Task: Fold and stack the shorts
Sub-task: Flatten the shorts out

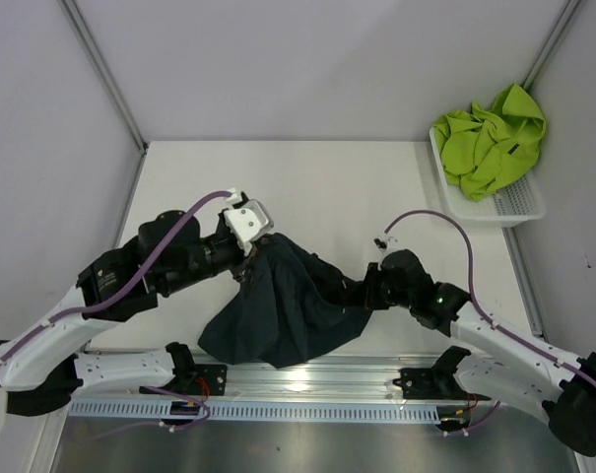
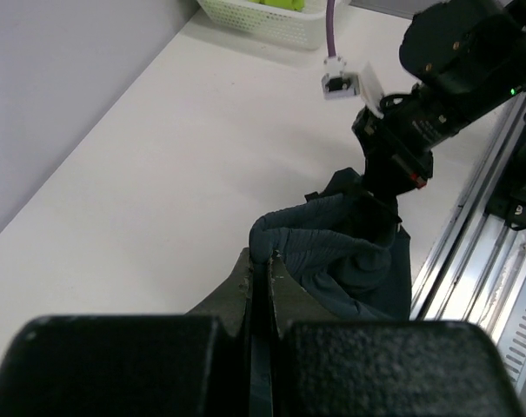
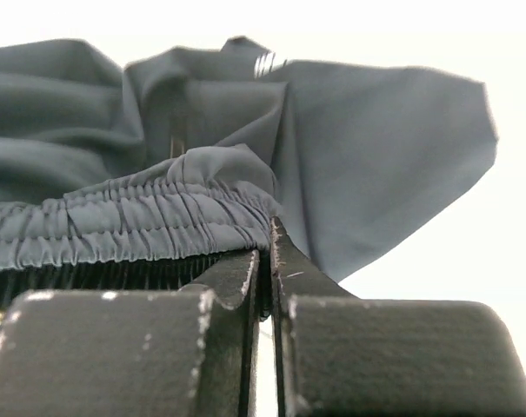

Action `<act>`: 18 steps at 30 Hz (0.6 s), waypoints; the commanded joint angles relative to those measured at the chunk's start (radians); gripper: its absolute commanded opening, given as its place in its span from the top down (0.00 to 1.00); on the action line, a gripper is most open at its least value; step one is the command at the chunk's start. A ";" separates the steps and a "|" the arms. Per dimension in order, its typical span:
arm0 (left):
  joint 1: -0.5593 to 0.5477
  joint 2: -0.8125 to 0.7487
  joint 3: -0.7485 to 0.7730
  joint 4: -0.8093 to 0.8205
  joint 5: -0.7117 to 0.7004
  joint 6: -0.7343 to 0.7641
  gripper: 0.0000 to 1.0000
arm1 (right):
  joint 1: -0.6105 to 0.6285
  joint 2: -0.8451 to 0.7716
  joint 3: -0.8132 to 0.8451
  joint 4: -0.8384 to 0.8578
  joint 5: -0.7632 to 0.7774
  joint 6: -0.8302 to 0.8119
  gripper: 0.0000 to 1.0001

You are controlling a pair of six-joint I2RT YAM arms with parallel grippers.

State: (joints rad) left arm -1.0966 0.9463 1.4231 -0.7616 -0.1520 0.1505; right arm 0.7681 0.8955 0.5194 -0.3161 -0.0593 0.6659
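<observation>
Top external view: you hold the navy shorts [image 1: 283, 315] strung across mid-frame, left gripper [image 1: 250, 258] pinching their upper-left end, right gripper [image 1: 353, 294] pinching their right.

The left hand [image 2: 261, 261] and right hand [image 3: 264, 239] are black, on white-shelled arms [image 1: 51, 335] with black joints and purple cables [image 1: 165, 241].

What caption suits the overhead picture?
The left hand and right hand pinch the dark shorts; green shorts sit in the basket.
</observation>
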 commanded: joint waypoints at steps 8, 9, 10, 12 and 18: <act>0.132 -0.107 -0.026 0.114 -0.010 -0.016 1.00 | -0.326 0.198 0.476 -0.389 0.086 -0.242 1.00; 0.150 -0.107 -0.026 0.128 -0.024 -0.022 1.00 | -0.357 0.219 0.520 -0.403 0.073 -0.255 1.00; 0.162 -0.103 -0.027 0.163 -0.040 -0.032 1.00 | -0.386 0.267 0.624 -0.432 0.072 -0.264 1.00; 0.226 -0.095 -0.026 0.209 -0.079 -0.072 1.00 | -0.434 0.319 0.741 -0.468 0.032 -0.296 1.00; 0.576 0.028 0.062 0.315 0.303 -0.242 1.00 | -0.477 0.534 1.253 -0.567 0.024 -0.324 1.00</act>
State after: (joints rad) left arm -0.6521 0.9321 1.4036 -0.5755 -0.0257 0.0254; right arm 0.3229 1.3834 1.5948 -0.7906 -0.0704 0.3954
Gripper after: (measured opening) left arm 0.023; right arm 0.012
